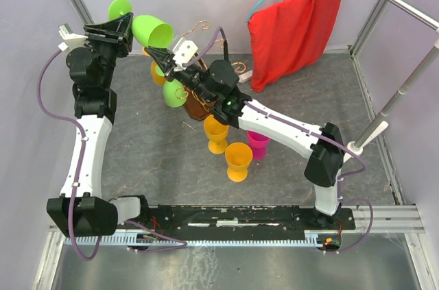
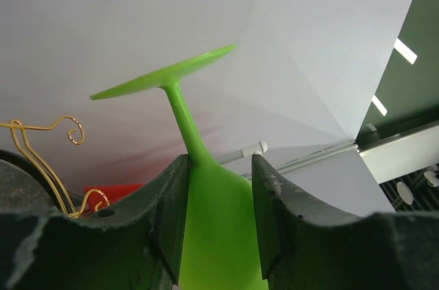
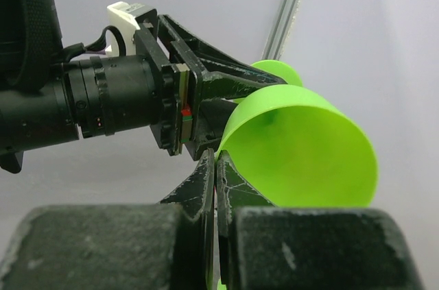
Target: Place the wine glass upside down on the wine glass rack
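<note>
Green wine glass (image 1: 152, 29) hung high over the far left of the table, lying on its side, foot to the wall and mouth toward the wine glass rack (image 1: 197, 107). Left fingers (image 2: 168, 221) were clamped on the bowl where it met the stem. Right fingers (image 3: 206, 187) were pressed together with their tips at the rim; whether they pinched it, I couldn't tell. My read for doing it well: tip the mouth down, slide the stem into a free gold scroll, let the foot catch, then release. Grey table (image 1: 137, 139) carried two orange goblets (image 1: 238, 160) and a magenta goblet (image 1: 258, 142) by the rack. A red cloth (image 1: 295, 29) hung at the back, with pale walls around.
</note>
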Controlling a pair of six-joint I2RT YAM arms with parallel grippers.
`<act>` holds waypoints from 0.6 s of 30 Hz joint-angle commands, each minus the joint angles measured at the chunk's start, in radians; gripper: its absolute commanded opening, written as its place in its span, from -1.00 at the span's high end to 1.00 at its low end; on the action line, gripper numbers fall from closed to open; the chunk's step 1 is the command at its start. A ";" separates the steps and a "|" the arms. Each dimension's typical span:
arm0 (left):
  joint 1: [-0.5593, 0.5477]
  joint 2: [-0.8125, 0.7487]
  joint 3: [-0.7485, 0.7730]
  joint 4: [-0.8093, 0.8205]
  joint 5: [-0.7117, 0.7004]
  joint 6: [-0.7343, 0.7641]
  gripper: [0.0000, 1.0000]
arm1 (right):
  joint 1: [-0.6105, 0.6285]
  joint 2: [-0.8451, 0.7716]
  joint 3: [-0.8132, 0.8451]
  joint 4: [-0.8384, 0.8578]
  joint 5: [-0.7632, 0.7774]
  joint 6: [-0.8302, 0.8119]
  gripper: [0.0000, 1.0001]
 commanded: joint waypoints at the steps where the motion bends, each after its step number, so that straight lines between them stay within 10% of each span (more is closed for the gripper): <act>1: -0.003 -0.019 0.001 0.033 0.005 -0.023 0.13 | 0.031 -0.034 -0.016 0.052 -0.014 -0.059 0.98; 18: -0.003 0.017 0.011 0.066 0.022 -0.045 0.04 | 0.040 -0.064 -0.089 0.095 -0.033 -0.101 0.99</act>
